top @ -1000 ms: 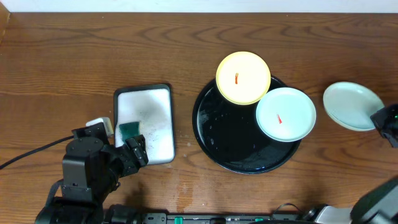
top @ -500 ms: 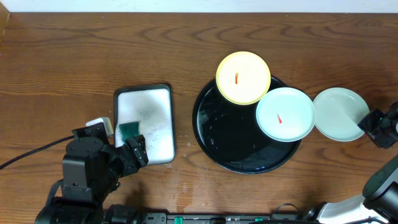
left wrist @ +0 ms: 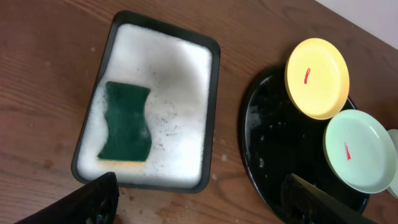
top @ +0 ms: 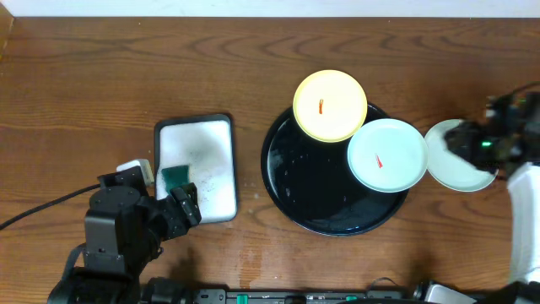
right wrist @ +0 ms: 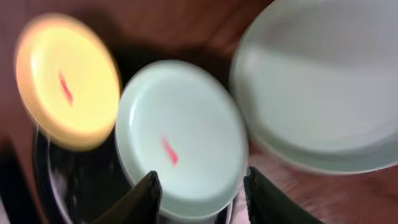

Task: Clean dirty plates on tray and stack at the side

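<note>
My left wrist view shows the one green sponge (left wrist: 126, 130) in the foamy rectangular tray (left wrist: 180, 81), with my left claw (left wrist: 205, 205) wide open and empty. Overhead I count three plates. The yellow plate (top: 330, 105) overlaps the black tray's (top: 304, 186) far rim and the smeared mint plate (top: 387, 155) its right rim. The second mint plate (top: 447, 165) lies near the worktop's right edge, under my right claw (right wrist: 205, 200), which is parted and holds nothing.

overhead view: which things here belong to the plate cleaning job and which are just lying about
Job: yellow plate, mint-green plate beside it, both on the black tray; second mint-green plate off it at right; green sponge in the soapy white tray.
Lying about: black cable at the left edge.
</note>
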